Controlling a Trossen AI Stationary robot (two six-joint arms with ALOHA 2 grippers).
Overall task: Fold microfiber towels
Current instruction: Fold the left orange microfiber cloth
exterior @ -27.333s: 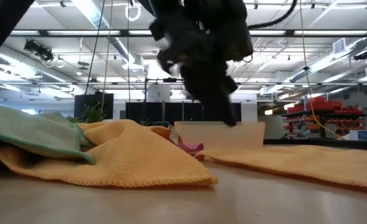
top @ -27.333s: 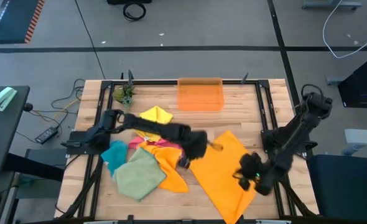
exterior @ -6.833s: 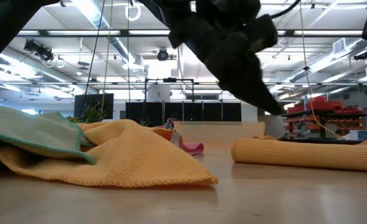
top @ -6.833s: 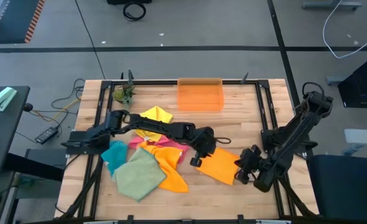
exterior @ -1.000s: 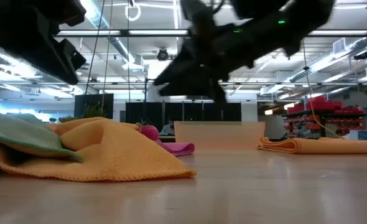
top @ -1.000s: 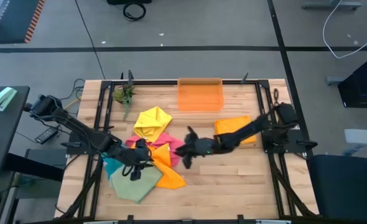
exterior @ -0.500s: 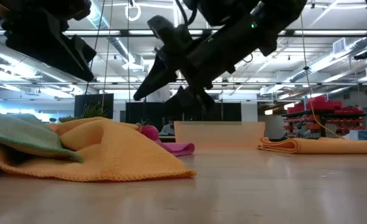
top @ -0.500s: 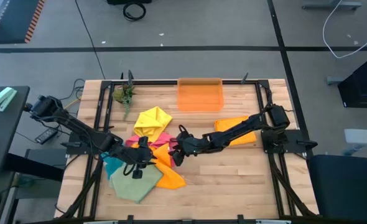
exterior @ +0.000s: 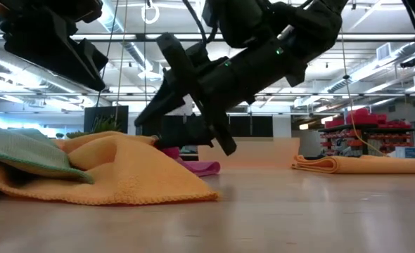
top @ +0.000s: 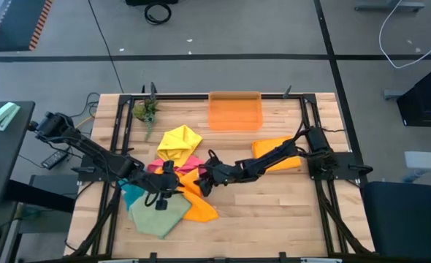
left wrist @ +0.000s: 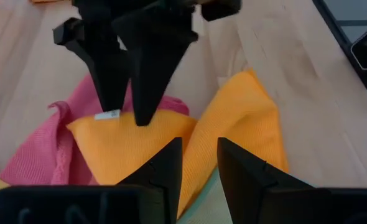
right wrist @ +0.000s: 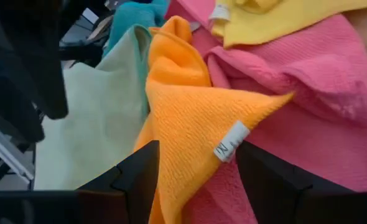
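A loose heap of microfiber towels (top: 173,191) lies on the wooden counter (top: 274,212) at about 8 o'clock from its middle. An orange towel (right wrist: 190,118) sits uppermost toward the centre, one corner drawn to a point with a small white tag (right wrist: 229,141) stitched near its tip. A pink towel (right wrist: 308,112) lies crumpled under and beside it, a yellow towel (top: 179,140) sits bunched at the 12 o'clock edge of the heap, a sage green towel (top: 155,212) spreads flat at 6 o'clock, and a teal towel (top: 132,193) peeks out at 9 o'clock. Well apart, at 3 o'clock, a folded orange towel (top: 277,153) lies flat and neat.

The right tool (top: 205,180) is stretched across the counter to the orange corner, its fingers spread to either side of the tagged tip without pinching it. The left tool (top: 164,191) hovers above the heap just beside it, its fingers slightly parted and holding nothing.

The counter is pale wood with a black frame along its edges. Grey floor with dark tape lines surrounds it, and the low view shows a large hall with ceiling lights and red shelving far off.

A translucent orange bin (top: 234,111) stands at 12 o'clock by the far edge; nothing shows inside it. A small green plant (top: 145,112) stands at 10 o'clock.
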